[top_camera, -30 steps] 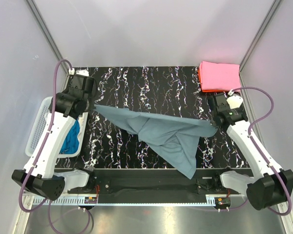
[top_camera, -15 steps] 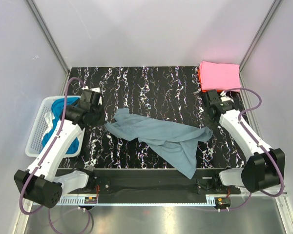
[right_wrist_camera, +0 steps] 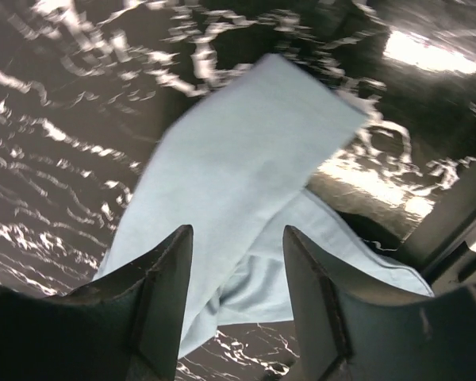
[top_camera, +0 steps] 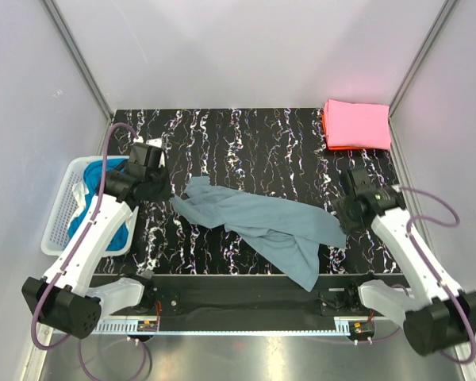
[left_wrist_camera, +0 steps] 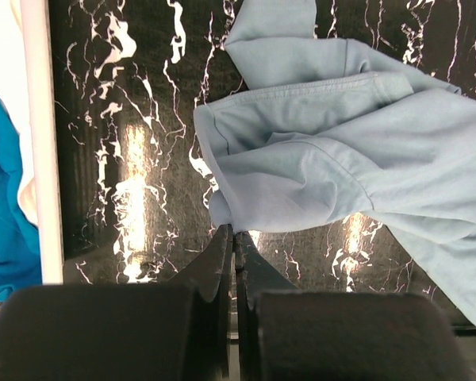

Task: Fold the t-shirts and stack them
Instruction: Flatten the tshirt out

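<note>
- Dropped from the taut span it made between both arms a second ago, the dusty grey-blue t-shirt [top_camera: 262, 222] now lies rumpled across the middle of the black marbled table [top_camera: 246, 135]. One tail reaches toward the near edge.
- Top view: the left gripper [top_camera: 155, 190] sits at the shirt's left end, and the right gripper [top_camera: 345, 214] has come nearer and hangs over its right end. A folded pink t-shirt [top_camera: 357, 125] rests in the far right corner on an orange-red t-shirt [top_camera: 324, 127], of which only an edge shows. A white mesh basket [top_camera: 59, 230] at the table's left side holds bright blue t-shirts [top_camera: 91, 213].
- Left wrist view: the left gripper [left_wrist_camera: 232, 242] has its fingers pressed together, tips touching the hem of the grey-blue t-shirt [left_wrist_camera: 341, 167]. A bit of the cloth is pinched between them. The basket's white rim [left_wrist_camera: 44, 143] and blue cloth [left_wrist_camera: 4, 198] show at the left.
- Right wrist view: the right gripper [right_wrist_camera: 236, 238] has its fingers spread apart above a flat fold of the grey-blue t-shirt [right_wrist_camera: 246, 151], holding nothing.
</note>
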You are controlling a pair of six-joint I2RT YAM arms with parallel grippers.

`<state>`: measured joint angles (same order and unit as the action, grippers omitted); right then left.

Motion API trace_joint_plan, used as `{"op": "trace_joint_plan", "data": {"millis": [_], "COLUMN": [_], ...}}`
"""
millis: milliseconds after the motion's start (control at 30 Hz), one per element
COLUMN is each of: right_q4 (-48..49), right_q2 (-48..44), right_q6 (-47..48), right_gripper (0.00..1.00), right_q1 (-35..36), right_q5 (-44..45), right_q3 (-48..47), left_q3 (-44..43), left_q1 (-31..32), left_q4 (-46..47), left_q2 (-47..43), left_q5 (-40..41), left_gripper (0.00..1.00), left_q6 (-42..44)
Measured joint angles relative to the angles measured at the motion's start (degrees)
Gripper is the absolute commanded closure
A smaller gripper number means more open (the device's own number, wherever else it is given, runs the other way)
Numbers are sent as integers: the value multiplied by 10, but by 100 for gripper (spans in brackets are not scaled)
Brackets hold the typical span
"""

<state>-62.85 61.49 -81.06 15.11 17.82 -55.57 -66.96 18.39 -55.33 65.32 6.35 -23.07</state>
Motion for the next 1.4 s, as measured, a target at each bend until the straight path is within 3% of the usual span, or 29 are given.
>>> {"op": "trace_joint_plan", "data": {"millis": [167, 1000, 1033, 1100, 1167, 1300, 1400], "right_q4": [-17, 108, 111, 112, 117, 152, 202], "right_q2": [-66, 96, 102, 107, 109, 102, 54], "right_q6": [-72, -163, -163, -163, -162, -150, -89], "right_gripper": [45, 58, 59, 74, 100, 100, 100], "right_q1": [-3, -24, -24, -24, -24, -25, -25], "right_q5": [3, 26, 27, 30, 36, 56, 69], "right_q3": [93, 210, 210, 208, 208, 214, 233], "left_q3": [-15, -45, -45, -45, -46, -48, -62], "left_q1": [0, 0, 0, 0, 0, 0, 0], "left_q4": [0, 12, 12, 15, 17, 27, 31], "left_q2": [5, 24, 26, 28, 30, 30, 29], "left_q5": [3, 11, 11, 11, 11, 3, -2], "left_gripper": [100, 100, 100, 100, 100, 100, 100], "left_q6": [4, 5, 5, 5, 5, 0, -8]}}
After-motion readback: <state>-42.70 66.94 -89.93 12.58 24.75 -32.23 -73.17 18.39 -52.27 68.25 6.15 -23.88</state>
